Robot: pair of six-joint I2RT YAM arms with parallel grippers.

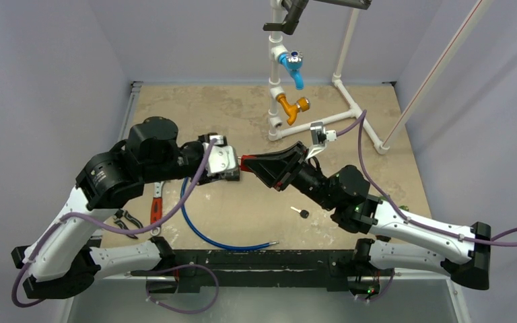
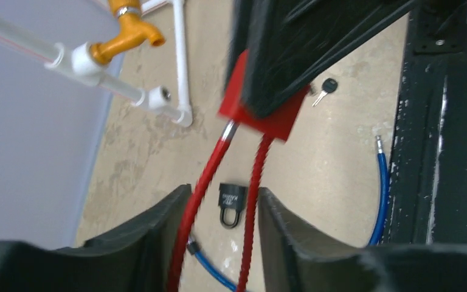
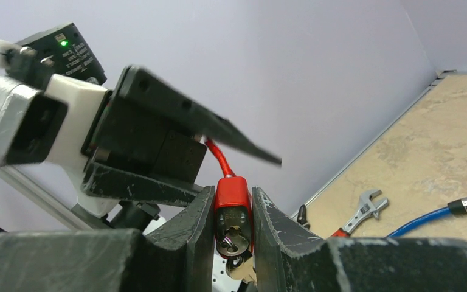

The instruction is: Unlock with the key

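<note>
My right gripper (image 3: 232,190) is shut on a red padlock (image 3: 231,204), held above the table. A silver key (image 3: 231,241) sits in the keyhole facing the right wrist camera, and a second key (image 3: 241,269) hangs from its ring. The lock's red cable loop (image 2: 214,164) runs from the body (image 2: 261,118) down between the fingers of my left gripper (image 2: 223,191). The strands lie loose between the fingers, as the left gripper is partly open. From above, the two grippers (image 1: 234,168) (image 1: 254,163) meet nose to nose over the middle of the table.
A small black padlock (image 2: 232,204) and a black-headed key (image 1: 301,213) lie on the table. So does a blue cable (image 1: 209,235). A red-handled wrench (image 1: 155,208) and pliers (image 1: 126,222) lie at the left. A white pipe frame with orange (image 1: 293,106) and blue (image 1: 293,67) taps stands behind.
</note>
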